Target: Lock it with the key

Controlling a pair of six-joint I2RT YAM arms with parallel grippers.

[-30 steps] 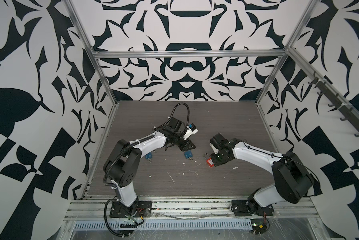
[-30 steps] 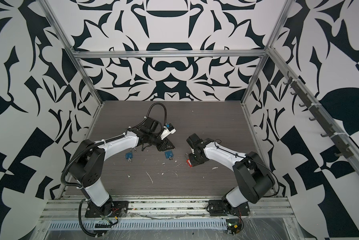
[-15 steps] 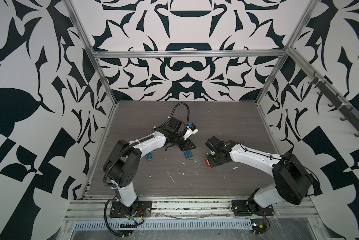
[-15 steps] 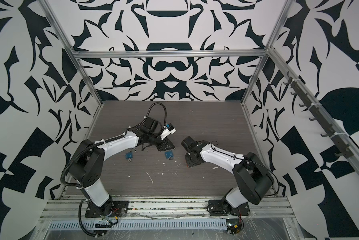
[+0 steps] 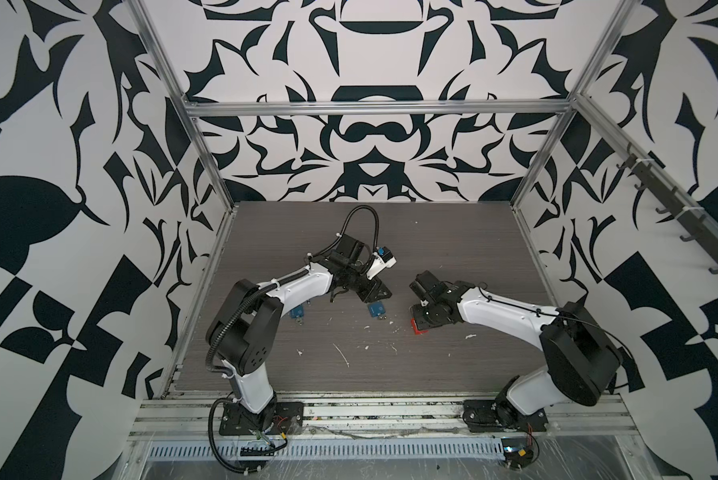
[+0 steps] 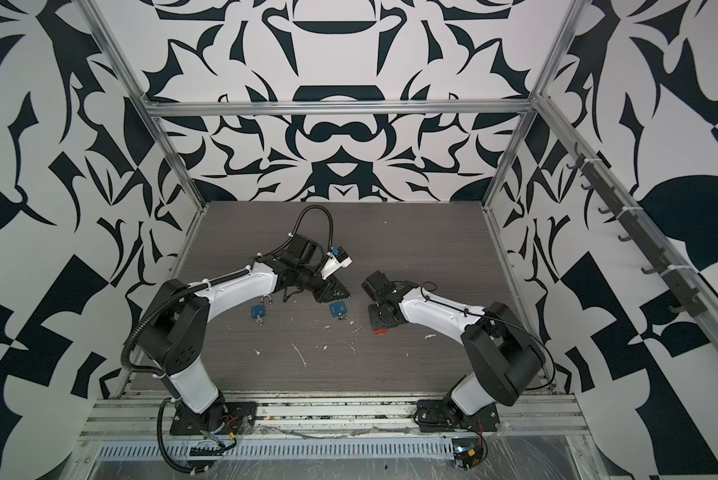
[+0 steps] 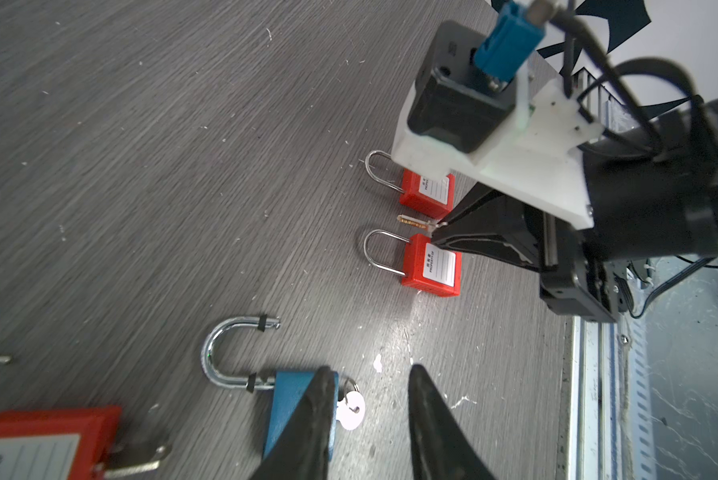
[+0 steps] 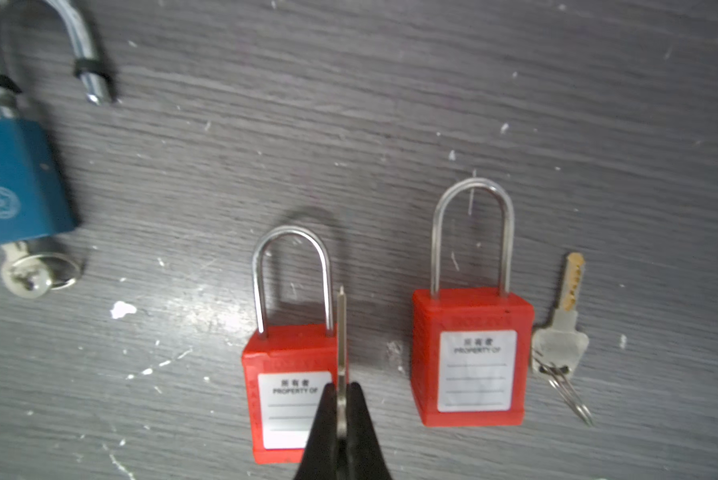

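1. The right claw [image 8: 340,390] is pinched tight on a key [image 8: 341,332] — seen edge-on, its blade sticking out past the fingertips.
2. The key hangs over a red padlock [image 8: 291,390] lying flat on the grey table [image 8: 390,124], by the shackle leg nearest the second red padlock [image 8: 471,357]; contact cannot be told.
3. A spare key [image 8: 561,340] lies just beside that second one.
4. The left claw [image 7: 372,374] stands partly open and empty — one finger over the blue padlock [image 7: 282,403], whose shackle is swung open.
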